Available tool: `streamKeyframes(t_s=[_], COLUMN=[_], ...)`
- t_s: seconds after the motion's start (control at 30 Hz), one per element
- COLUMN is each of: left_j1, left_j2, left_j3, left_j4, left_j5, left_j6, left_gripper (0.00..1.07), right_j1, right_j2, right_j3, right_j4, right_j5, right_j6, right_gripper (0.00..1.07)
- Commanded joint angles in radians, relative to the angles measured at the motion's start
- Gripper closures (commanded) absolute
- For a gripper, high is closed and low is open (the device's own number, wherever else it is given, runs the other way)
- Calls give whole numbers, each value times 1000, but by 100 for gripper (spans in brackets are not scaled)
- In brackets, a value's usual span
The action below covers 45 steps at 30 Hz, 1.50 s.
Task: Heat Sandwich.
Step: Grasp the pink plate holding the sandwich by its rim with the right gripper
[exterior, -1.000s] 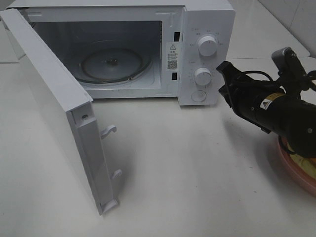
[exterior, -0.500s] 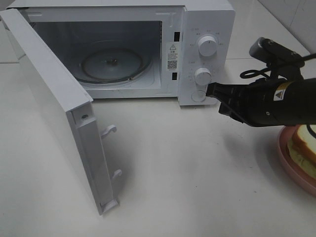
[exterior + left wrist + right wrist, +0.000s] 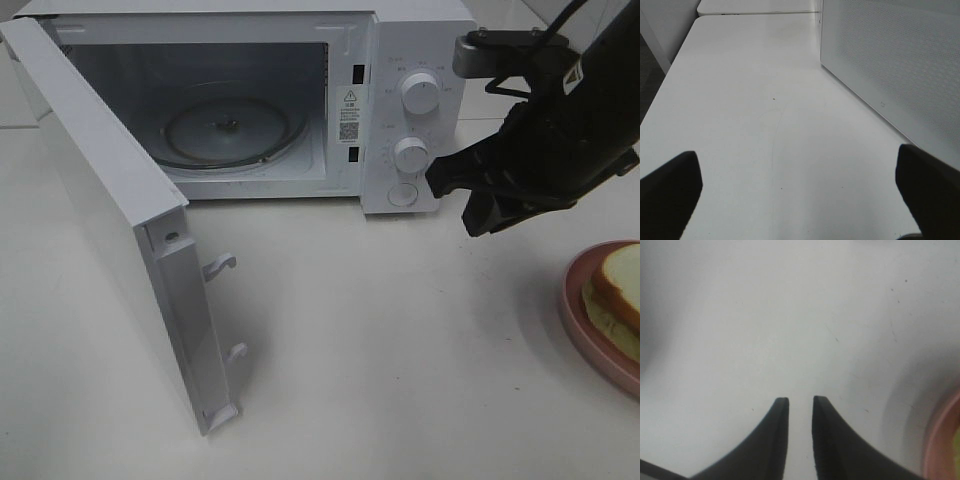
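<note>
The sandwich [image 3: 618,288], white bread with a tan crust, lies on a round pink plate [image 3: 590,340] at the table's right edge, partly cut off by the frame. My right gripper [image 3: 460,200] hangs above the table left of the plate, just in front of the microwave's control panel [image 3: 418,110]. In the right wrist view its fingertips [image 3: 800,402] stand a narrow gap apart, nothing between them, with the plate's rim [image 3: 940,440] blurred at the side. My left gripper [image 3: 800,185] is wide open over bare table beside the microwave door [image 3: 890,65]; the high view does not show it.
The white microwave [image 3: 300,60] stands at the back with its door [image 3: 110,230] swung far out to the left. The glass turntable [image 3: 230,130] inside carries nothing. Two knobs and a round button sit on the panel.
My right arm has lifted off the plate and swung up and back, uncovering the sandwich. Its jaws have parted slightly. The left gripper has not changed.
</note>
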Motion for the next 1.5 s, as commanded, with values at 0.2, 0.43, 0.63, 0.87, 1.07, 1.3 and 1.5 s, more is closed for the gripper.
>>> streamKeyframes(t_s=[0.2, 0.43, 0.63, 0.87, 1.07, 1.3, 1.5], left_j1=[4, 4, 4, 4, 4, 4, 4], left_j2=[-22, -22, -22, -22, -22, -22, -22], left_j3=[3, 3, 3, 3, 3, 3, 3], left_j4=[-8, -8, -8, -8, -8, -8, -8], left_j5=[-12, -12, -12, -12, -12, -12, -12], left_j6=[-5, -5, -5, -5, -5, -5, -5], left_gripper=[9, 9, 9, 9, 9, 9, 9], right_j1=[-3, -3, -3, -3, -3, -3, -101], right_j2=[-7, -7, -7, -7, -7, -7, -7], right_j3=[-74, -85, -85, -85, -85, -83, -83], right_j4=[-115, -167, -167, -179, -281, -301, -211], right_j5=[239, 371, 371, 370, 399, 396, 392], right_j6=[-13, -2, 59, 163, 263, 289, 239], right_gripper=[34, 10, 15, 17, 19, 29, 32])
